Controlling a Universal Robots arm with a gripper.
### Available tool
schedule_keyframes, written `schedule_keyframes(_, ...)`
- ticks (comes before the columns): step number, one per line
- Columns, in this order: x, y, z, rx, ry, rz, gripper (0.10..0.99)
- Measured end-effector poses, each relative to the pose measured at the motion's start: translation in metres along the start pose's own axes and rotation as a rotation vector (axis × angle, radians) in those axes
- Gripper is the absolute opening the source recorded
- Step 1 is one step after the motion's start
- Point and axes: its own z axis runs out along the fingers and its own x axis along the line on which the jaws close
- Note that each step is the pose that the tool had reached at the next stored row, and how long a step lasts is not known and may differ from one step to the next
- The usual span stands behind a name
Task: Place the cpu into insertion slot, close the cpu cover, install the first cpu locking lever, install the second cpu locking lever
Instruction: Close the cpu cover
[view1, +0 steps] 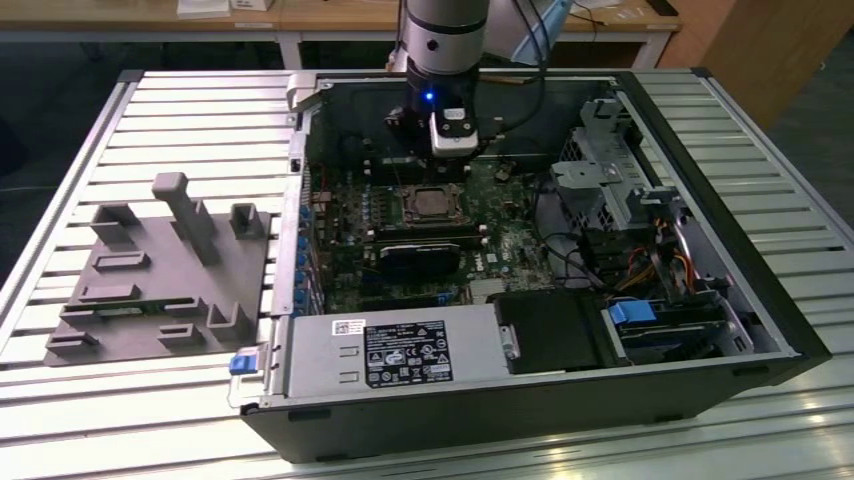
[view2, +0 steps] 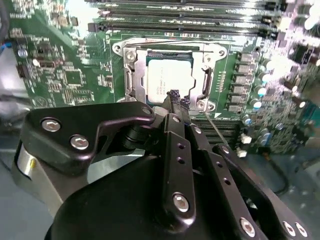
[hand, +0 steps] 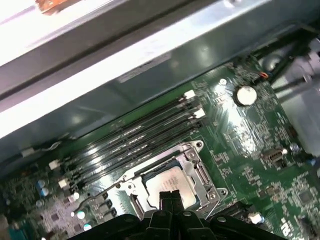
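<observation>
The cpu (view2: 170, 75) lies flat in the insertion slot (view2: 121, 49), its silver top showing through the window of the cpu cover (view2: 206, 82), which lies down around it. A thin lever rod (view2: 215, 131) sticks out beside the socket. My gripper (view2: 178, 98) hovers just over the near edge of the chip with its fingertips together and nothing between them. In the first wrist view the gripper (hand: 168, 196) sits at the cpu's (hand: 167, 179) edge. From the exterior view, the arm stands over the cpu (view1: 430, 203) inside the open case.
The open computer case (view1: 747, 300) lies on a slatted table. Memory slots (view2: 190, 15) run beside the socket. A black heatsink block (view1: 420, 255), the power supply (view1: 387, 350) and a drive cage (view1: 627, 190) surround the board. A grey fixture tray (view1: 160, 270) sits at the exterior view's left.
</observation>
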Motion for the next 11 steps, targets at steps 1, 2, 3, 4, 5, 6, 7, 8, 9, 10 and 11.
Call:
schedule_keyframes(1,0.0000,0.0000,0.0000,0.000,0.0006,-0.018,0.102)
schedule_keyframes(2,0.0000,0.0000,0.0001,0.000,0.0011,-0.036,0.102)
schedule_keyframes(3,0.0000,0.0000,0.0001,0.000,0.0017,-0.054,0.102)
schedule_keyframes(4,0.0000,0.0000,0.0001,0.000,0.0022,-0.072,0.102)
schedule_keyframes(5,0.0000,0.0000,0.0002,0.000,0.0028,-0.090,0.102)
schedule_keyframes(6,0.0000,0.0000,0.0002,0.001,0.0032,-0.109,0.102)
schedule_keyframes(7,0.0000,0.0000,0.0002,0.001,0.0035,-0.127,0.102)
schedule_keyframes(8,0.0000,0.0000,0.0003,0.000,0.0036,-0.145,0.102)
schedule_keyframes(9,0.0000,0.0000,0.0003,0.000,0.0037,-0.162,0.102)
schedule_keyframes(10,0.0000,0.0000,0.0004,0.000,0.0039,-0.180,0.102)
schedule_keyframes(11,0.0000,0.0000,0.0005,0.000,0.0041,-0.197,0.102)
